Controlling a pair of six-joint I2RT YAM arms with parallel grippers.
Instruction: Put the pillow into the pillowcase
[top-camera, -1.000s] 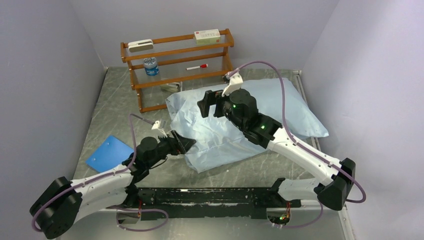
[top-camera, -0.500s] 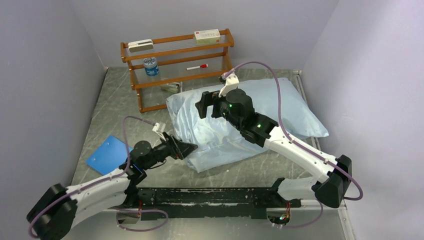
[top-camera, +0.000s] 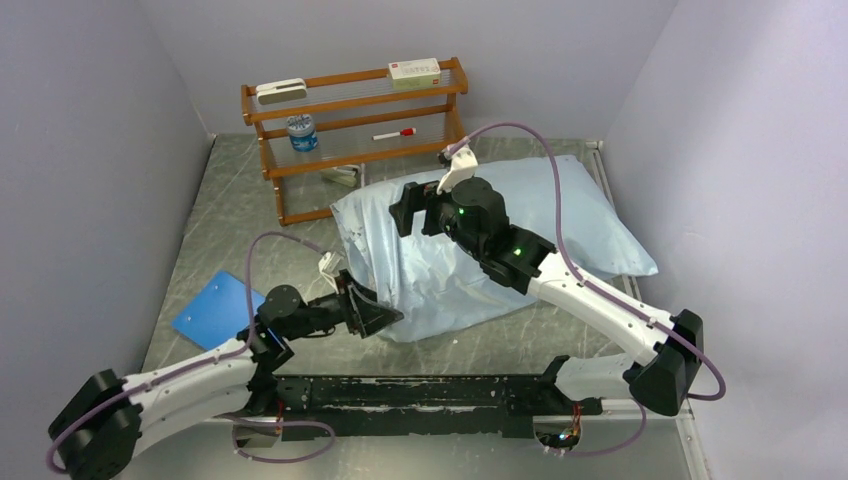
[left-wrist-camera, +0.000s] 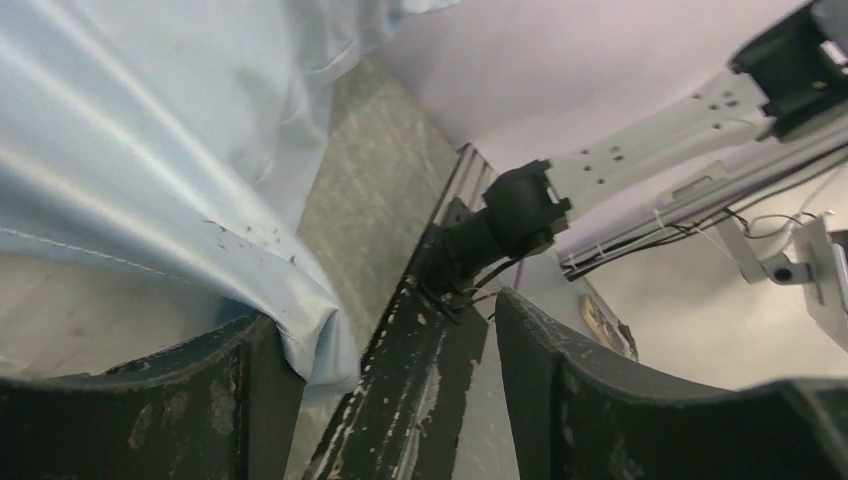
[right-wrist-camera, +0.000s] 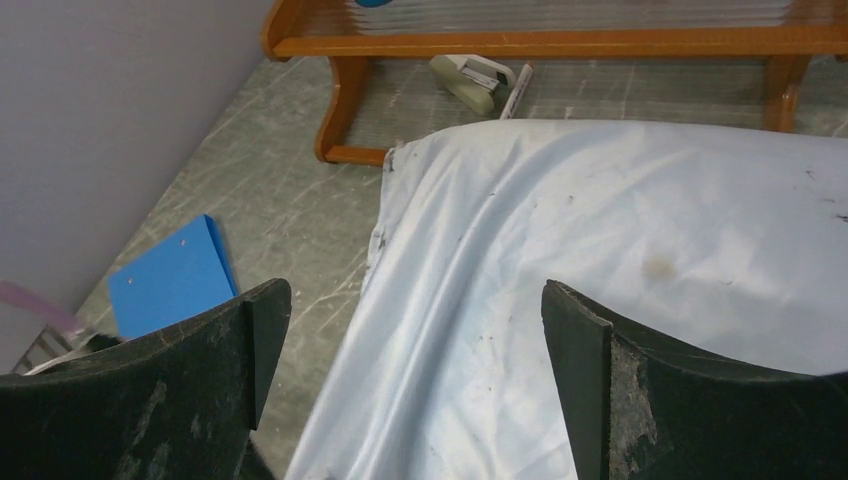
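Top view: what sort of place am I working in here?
Probably a robot test booth: plain walls close in a grey marble-patterned table, a left arm and right arm are bolted at its near edge, and a wooden rack holds odd props.

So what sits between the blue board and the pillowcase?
In the top external view, the left gripper reaches across that stretch, its purple cable looping over; the rest is bare table.

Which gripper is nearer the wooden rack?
Right. The right gripper hovers over the far end of the pillowcase, close to the rack; the left gripper is at its near edge, farther off.
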